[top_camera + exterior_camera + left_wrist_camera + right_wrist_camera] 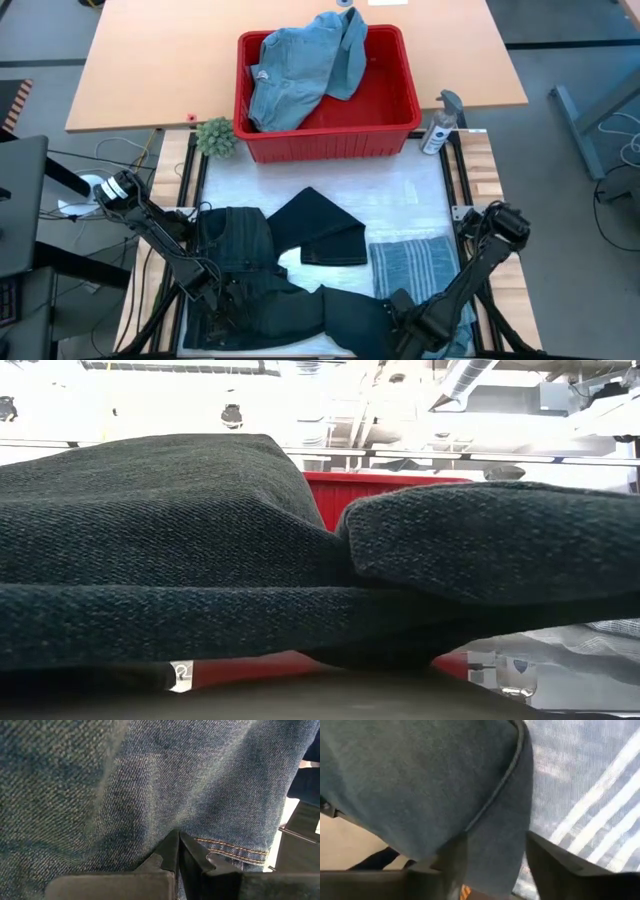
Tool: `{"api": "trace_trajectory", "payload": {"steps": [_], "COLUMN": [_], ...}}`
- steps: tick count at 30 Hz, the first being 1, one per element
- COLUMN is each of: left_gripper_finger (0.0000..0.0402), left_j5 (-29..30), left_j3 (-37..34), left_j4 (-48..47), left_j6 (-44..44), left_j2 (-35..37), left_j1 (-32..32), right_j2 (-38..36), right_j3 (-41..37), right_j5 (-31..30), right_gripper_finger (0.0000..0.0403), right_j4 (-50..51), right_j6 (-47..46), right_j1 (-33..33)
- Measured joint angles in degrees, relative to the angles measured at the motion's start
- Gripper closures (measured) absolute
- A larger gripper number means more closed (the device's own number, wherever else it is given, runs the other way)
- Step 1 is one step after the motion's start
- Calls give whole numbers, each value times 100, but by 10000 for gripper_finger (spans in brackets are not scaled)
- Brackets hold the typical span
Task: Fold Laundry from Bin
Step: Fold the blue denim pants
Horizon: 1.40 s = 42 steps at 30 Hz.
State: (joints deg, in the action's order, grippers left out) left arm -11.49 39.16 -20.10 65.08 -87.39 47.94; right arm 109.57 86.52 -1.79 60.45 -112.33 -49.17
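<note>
Dark trousers (180,540) are lying closest; left gripper (178,851) is pinching their denim, right gripper (495,865) seemingly standing spread around an edge.

Even overhead light; low view background overexposed; right wrist view blurred.

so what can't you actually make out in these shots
- Left gripper: high view shows only the arm over the dark trousers; the left wrist view shows jaws shut on denim, nothing wider.
- Right gripper: dark cloth lies between its open jaws, beside the striped towel; whether it grips is unclear.
- Red bin: low view mostly blocked by dark fabric.
- Bin contents under the light blue denim: hidden.
</note>
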Motion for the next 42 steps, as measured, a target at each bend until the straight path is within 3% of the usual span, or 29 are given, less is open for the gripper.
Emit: {"api": "trace_trajectory", "payload": {"steps": [6,12,19,22,26,28,33,38,42], "left_gripper_finger": [401,401,401,401,401,401,401,401,401], "left_j5": [42,93,123,132,173,188,232,234,241], "left_j3": [2,4,4,4,7,7,7,7,7], "left_j4": [2,4,15,19,22,28,28,11,9], "left_j6": [-82,-85,-87,-143,-190,-190,-190,-190,-192], "left_j2": [2,4,4,7,7,7,9,11,11], "left_j1": [0,2,1,0,0,0,0,0,-4], "right_j2": [40,90,474,501,468,458,447,387,92], "right_j3": [0,0,-2,-2,157,358,1066,2553,3177], "right_j5": [-252,-271,107,386,402,397,479,427,242], "right_gripper_finger": [146,153,181,220,341,377,377,377,377], "right_j4": [150,253,-47,-40,328,579,1484,2930,2949], "right_j6": [-172,-142,253,269,301,494,896,1086,1064], "right_j1": [149,217,304,361,368,364,368,295,243]}}
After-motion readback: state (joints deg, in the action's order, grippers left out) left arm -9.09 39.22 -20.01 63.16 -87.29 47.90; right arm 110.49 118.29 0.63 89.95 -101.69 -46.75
